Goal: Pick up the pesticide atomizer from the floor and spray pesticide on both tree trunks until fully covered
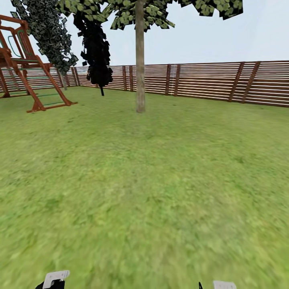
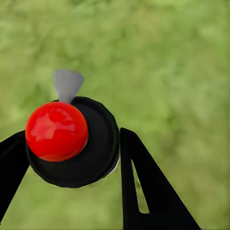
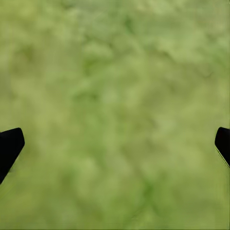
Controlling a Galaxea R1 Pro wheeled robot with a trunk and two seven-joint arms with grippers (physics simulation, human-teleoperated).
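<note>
One tree trunk point(image 1: 139, 72) — lawn point(image 1: 160, 180), fence point(image 1: 208, 82)

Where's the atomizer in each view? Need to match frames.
Head view: lawn, tree trunk and fence ahead.
Left wrist view: atomizer centre-left, red knob on black cap, gripped by left end effector.
Right wrist view: lawn between the open right end effector's fingers.
Shared landmark: the green lawn.

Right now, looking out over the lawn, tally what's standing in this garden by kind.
Smooth-trunked trees: 1
Dark-foliage trees by the fence: 2
Wooden play frames: 1
Total: 4
</note>
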